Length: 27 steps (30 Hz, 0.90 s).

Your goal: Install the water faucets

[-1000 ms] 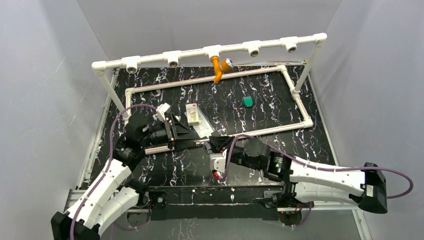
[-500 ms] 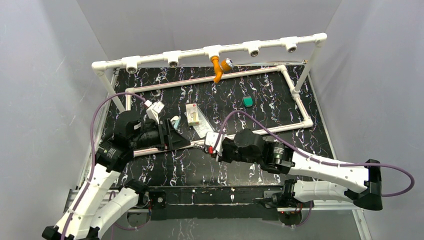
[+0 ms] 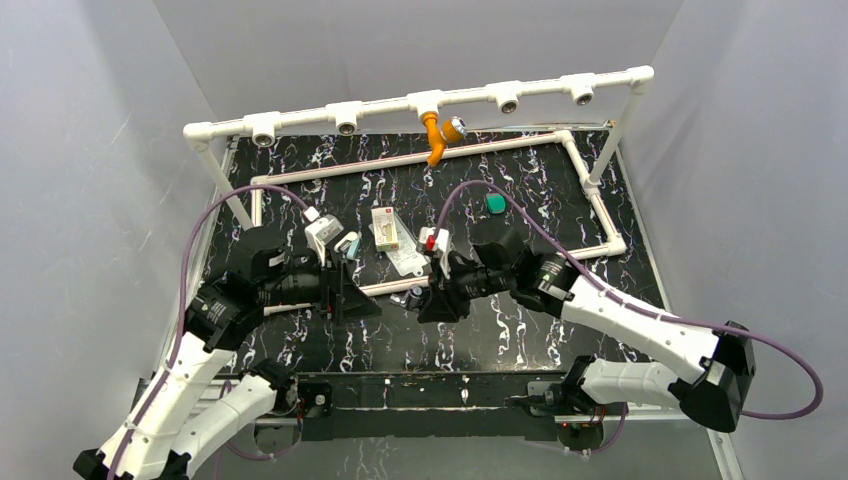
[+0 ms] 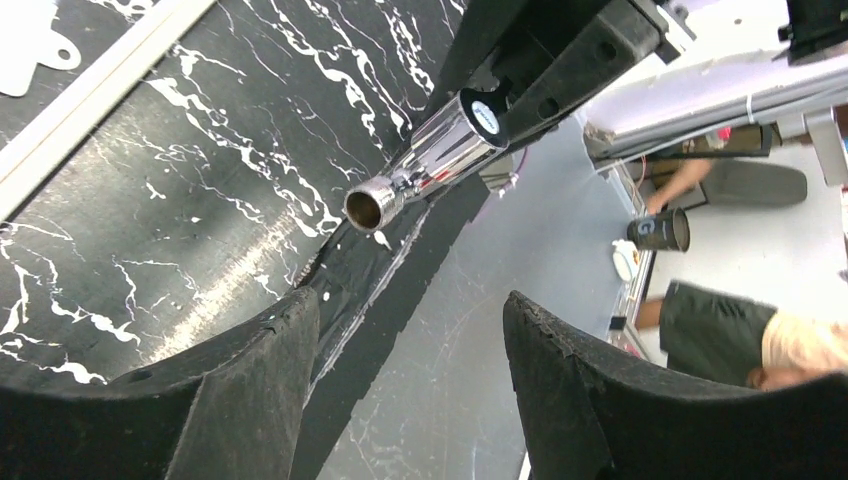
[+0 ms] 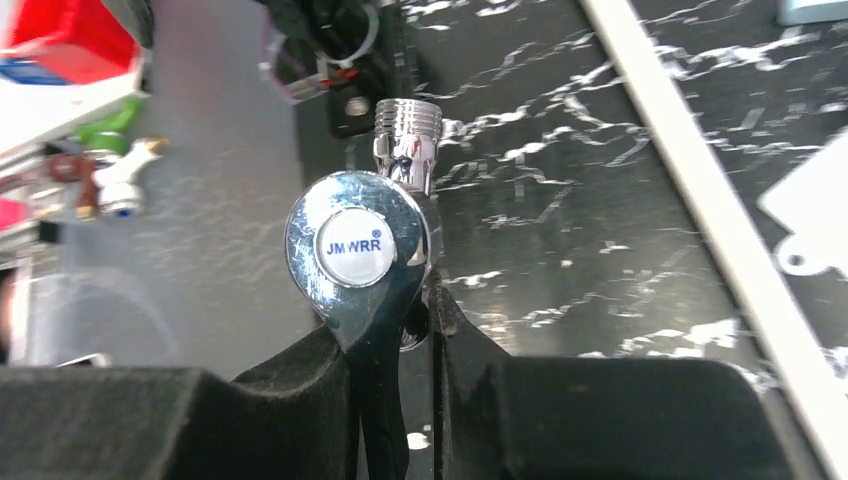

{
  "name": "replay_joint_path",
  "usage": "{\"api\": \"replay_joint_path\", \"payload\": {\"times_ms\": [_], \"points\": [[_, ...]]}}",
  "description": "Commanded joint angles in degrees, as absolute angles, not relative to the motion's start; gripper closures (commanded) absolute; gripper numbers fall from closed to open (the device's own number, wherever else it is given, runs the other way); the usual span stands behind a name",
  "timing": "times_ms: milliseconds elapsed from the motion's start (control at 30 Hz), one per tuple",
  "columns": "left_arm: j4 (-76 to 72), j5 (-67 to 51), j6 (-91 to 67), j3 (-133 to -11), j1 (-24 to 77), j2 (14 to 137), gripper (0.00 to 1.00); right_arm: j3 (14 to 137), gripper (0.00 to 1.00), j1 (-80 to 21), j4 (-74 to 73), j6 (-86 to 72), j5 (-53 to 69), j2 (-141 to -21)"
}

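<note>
— Over the near bench (image 3: 470, 335), which step?
— Handover, I judge: the right gripper (image 5: 392, 335) pinches the chrome faucet (image 5: 365, 245) by its lever, while the left gripper (image 4: 410, 310) gapes empty, facing its open end.
— Next?
— Left must clamp the body. The orange faucet (image 3: 435, 138) already hangs on the pipe (image 3: 340, 112).

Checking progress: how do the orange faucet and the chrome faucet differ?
The orange faucet hangs fitted on the white pipe; the chrome faucet is off it, clamped in the right gripper. The orange faucet has a coloured body with a shiny knob; the chrome faucet is mirror-bright silver. Both are small taps.
</note>
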<state>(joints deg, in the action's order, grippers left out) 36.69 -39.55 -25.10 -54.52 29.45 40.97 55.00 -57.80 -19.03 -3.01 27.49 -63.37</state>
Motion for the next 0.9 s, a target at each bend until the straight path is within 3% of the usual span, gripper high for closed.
{"api": "replay_joint_path", "payload": {"times_ms": [0, 200, 467, 867], "points": [[38.7, -43.5, -20.6, -56.4, 31.0, 42.0, 0.34, 59.0, 0.99, -56.3, -15.5, -10.4, 44.9, -66.0], [38.7, -45.5, -18.6, -55.8, 31.5, 43.6, 0.32, 58.9, 0.99, -54.8, -8.0, -19.1, 52.2, -67.9], [35.2, -50.6, -19.9, -55.6, 31.5, 44.5, 0.32, 58.8, 0.99, -54.6, 1.5, -27.5, 52.8, -70.3], [29.7, -53.9, -24.1, -54.6, 31.5, 43.3, 0.42, 58.2, 0.99, -54.6, 11.3, -36.1, 54.1, -72.3]]}}
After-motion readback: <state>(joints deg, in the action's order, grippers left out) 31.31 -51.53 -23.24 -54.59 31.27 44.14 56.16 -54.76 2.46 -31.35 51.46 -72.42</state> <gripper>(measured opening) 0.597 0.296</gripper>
